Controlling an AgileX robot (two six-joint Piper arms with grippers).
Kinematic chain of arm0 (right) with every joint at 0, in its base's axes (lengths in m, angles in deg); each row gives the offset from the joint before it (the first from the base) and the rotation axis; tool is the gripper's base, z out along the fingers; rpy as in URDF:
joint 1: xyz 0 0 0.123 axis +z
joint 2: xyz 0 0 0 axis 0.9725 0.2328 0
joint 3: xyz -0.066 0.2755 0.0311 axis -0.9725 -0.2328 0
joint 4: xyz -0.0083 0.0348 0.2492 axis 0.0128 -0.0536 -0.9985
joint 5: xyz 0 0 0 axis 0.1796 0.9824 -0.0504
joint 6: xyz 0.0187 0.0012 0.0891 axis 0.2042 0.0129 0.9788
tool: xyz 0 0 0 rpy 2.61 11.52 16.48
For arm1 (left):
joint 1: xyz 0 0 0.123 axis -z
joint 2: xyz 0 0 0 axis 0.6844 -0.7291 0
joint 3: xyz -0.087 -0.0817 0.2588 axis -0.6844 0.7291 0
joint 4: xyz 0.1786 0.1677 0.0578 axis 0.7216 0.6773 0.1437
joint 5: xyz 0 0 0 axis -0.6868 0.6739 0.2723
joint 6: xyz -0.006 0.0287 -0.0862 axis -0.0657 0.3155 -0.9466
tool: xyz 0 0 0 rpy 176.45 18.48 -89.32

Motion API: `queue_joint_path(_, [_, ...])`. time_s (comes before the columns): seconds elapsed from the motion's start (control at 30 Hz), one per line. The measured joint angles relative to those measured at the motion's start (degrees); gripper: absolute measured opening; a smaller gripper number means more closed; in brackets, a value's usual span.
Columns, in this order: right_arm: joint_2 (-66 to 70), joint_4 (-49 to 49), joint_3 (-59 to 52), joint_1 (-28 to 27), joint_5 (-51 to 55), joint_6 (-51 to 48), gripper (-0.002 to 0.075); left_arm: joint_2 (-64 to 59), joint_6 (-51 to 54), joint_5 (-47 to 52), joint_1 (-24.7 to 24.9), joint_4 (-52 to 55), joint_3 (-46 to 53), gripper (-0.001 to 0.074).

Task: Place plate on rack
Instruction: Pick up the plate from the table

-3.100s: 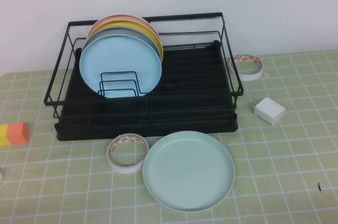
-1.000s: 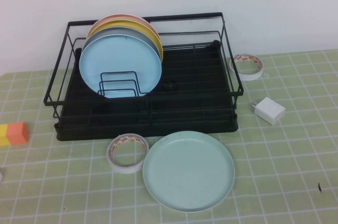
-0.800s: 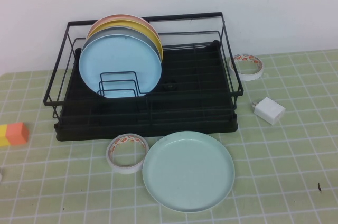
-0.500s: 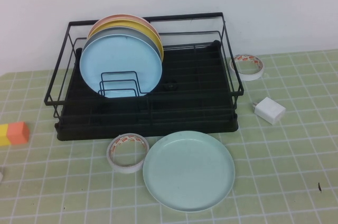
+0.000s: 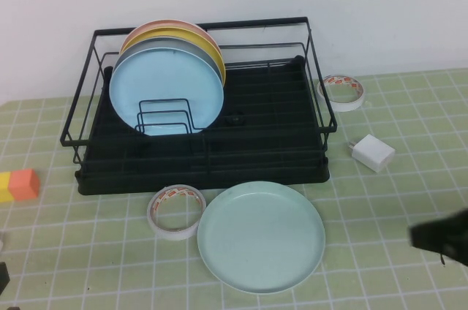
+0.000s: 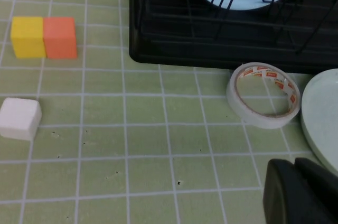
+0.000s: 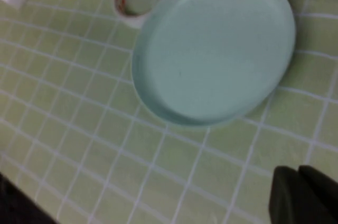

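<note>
The pale mint-green plate (image 5: 261,237) lies flat on the table in front of the rack (image 5: 201,25), a black wire frame on a black tray. The plate also shows in the right wrist view (image 7: 214,44) and partly in the left wrist view (image 6: 322,113). My right gripper (image 5: 431,237) is low at the right edge, to the right of the plate and apart from it; its fingers are together and empty (image 7: 297,170). My left gripper (image 5: 2,277) is at the front left corner, fingers together and empty (image 6: 294,163), far from the plate.
Sky-blue (image 5: 164,91), grey, yellow and pink plates stand in the rack's left dividers. A tape roll (image 5: 175,211) lies touching the plate's left. Another tape roll (image 5: 342,92) and a white charger (image 5: 371,152) lie right of the rack. An orange-yellow block (image 5: 20,185) and a white cube (image 6: 19,118) sit left.
My right gripper has come into the high view at the right edge, and the tip of my left gripper at the front left corner. The plate and rack have not moved.
</note>
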Motion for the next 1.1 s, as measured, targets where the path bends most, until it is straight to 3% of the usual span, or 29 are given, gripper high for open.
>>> queue_joint_path(0.1, [9.61, -5.99, 1.66, 3.44, -4.57, -5.19, -0.0001, 0.0, 0.0, -0.24, 0.0, -0.35, 0.0, -0.0002])
queue_joint_path(0.33, [25.09, -8.17, 8.39, 14.91, -13.52, -6.2, 0.0, -0.09, 0.03, -0.74, 0.0, -2.55, 0.0, -0.0003])
queue_joint_path(0.5, [30.49, -8.17, 12.4, 18.25, -15.71, -6.2, 0.0012, -0.09, 0.03, -1.11, 0.0, -3.72, 0.39, -0.0003])
queue_joint_path(0.6, [33.02, -8.06, 14.56, 18.47, -15.92, -6.1, 0.0081, -0.09, 0.03, -1.36, 0.0, -3.82, 0.52, -0.0003])
queue_joint_path(0.77, [35.87, -6.46, 17.97, 18.5, -18.56, -6.1, 0.0288, -0.09, 0.03, -2.15, 0.0, -4.02, 0.52, -0.0002])
queue_joint_path(0.83, [36.7, -5.59, 18.7, 18.5, -19.86, -6.1, 0.0332, -0.13, 0.03, -2.15, 0.0, -4.15, 0.52, -0.0003])
queue_joint_path(1.1, [41.17, -5.09, 21.58, 18.5, -20.21, -6.1, 0.036, -0.22, 0.03, -2.24, 0.0, -4.15, 0.52, -0.0003])
